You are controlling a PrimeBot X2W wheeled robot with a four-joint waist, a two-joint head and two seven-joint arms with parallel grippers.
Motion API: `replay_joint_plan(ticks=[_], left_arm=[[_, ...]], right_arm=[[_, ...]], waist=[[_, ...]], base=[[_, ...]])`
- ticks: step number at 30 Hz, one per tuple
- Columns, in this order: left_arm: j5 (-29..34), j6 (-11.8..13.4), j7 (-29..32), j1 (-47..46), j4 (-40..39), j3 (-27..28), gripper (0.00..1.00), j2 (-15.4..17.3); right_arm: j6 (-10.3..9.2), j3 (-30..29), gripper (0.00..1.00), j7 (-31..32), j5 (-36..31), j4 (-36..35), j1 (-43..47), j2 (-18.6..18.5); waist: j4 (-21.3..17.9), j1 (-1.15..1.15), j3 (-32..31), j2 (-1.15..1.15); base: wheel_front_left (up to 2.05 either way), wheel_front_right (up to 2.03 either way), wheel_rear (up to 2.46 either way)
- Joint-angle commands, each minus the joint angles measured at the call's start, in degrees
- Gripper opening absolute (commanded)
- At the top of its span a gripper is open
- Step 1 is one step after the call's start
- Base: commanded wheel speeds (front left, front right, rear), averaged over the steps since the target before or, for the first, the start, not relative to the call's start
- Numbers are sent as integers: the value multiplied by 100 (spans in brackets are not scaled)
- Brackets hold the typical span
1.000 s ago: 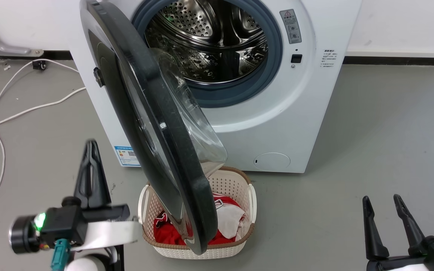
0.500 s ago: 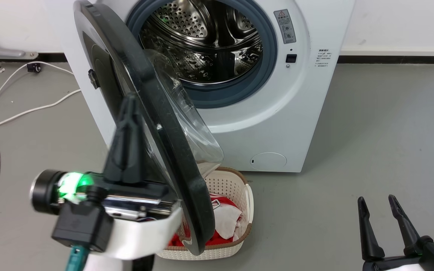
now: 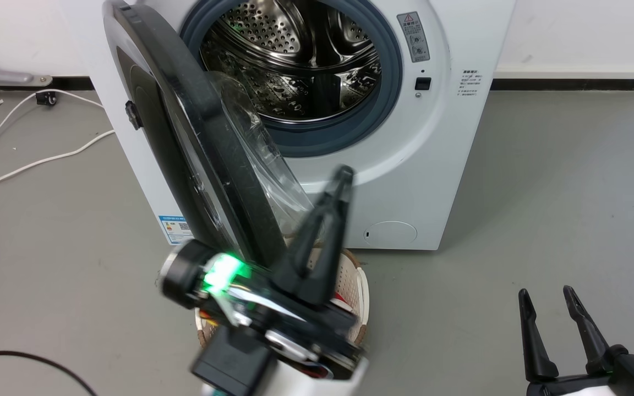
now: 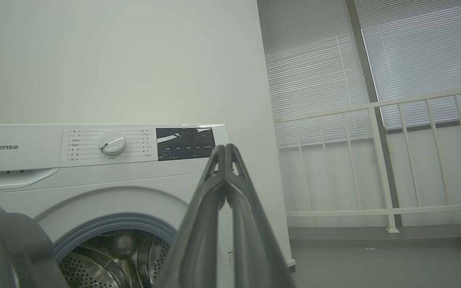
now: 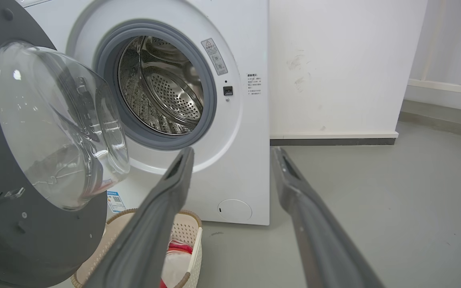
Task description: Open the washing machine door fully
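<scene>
Head view: the door (image 3: 207,143) hangs part open, edge-on, slanting from upper left to centre. The left gripper (image 3: 340,181), fingers pressed together, empty, sits just right of it, on its glass side; the right gripper (image 3: 545,294), spread, rests lower right.

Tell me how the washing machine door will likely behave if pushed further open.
The washing machine door looks rigid, so it should swing as one piece. Its glossy rim may let the shut left gripper slide. The bulging glass bowl probably adds weight.
</scene>
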Motion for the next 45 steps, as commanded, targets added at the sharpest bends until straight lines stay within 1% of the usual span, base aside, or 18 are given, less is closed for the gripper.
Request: replay_joint_plan(ticks=[1, 6, 10, 14, 24, 31, 34, 40, 45], left_arm=[[-32, 7, -12, -59, 24, -126, 0, 0], [-65, -13, -12, -77, 169, -655, 0, 1], [-94, -11, -12, -2, 318, -929, 0, 1], [-118, -23, -12, 94, 468, -1079, 0, 0], [-85, -186, -12, 395, 985, -1385, 0, 1], [-70, -241, -12, 640, 1352, -1316, 0, 40], [-95, -195, -12, 774, 1455, -1213, 0, 64], [-160, -83, -12, 970, 1669, -843, 0, 77], [-197, -72, -12, 917, 1901, -533, 0, 72]], right_arm=[[-6, 8, 100, -10, -1, 17, -86, 17], [-6, 10, 100, -10, -23, 34, -104, 17], [-6, 21, 100, -10, -2, 57, -109, 18], [-6, 36, 100, -10, 13, 76, -116, 18], [-6, 44, 100, -10, -23, 103, -150, 18], [-6, 57, 100, -10, -48, 118, -174, 18], [-6, 53, 100, -10, -60, 128, -191, 18], [-6, 34, 100, -10, -66, 159, -217, 18], [-6, 46, 100, -10, -65, 194, -237, 18]], waist=[[0, 0, 6, 0], [-6, 0, 31, 0], [-18, 0, 49, 0], [-18, 0, 73, 0], [70, 0, 156, 0], [102, 0, 229, 0], [99, 0, 258, 0], [101, 0, 312, 0], [122, 0, 337, 0]], base=[[0, 0, 0], [0, 0, 0], [0, 0, 0], [0, 0, 0], [0, 0, 0], [0, 0, 0], [0, 0, 0], [0, 0, 0], [0, 0, 0]])
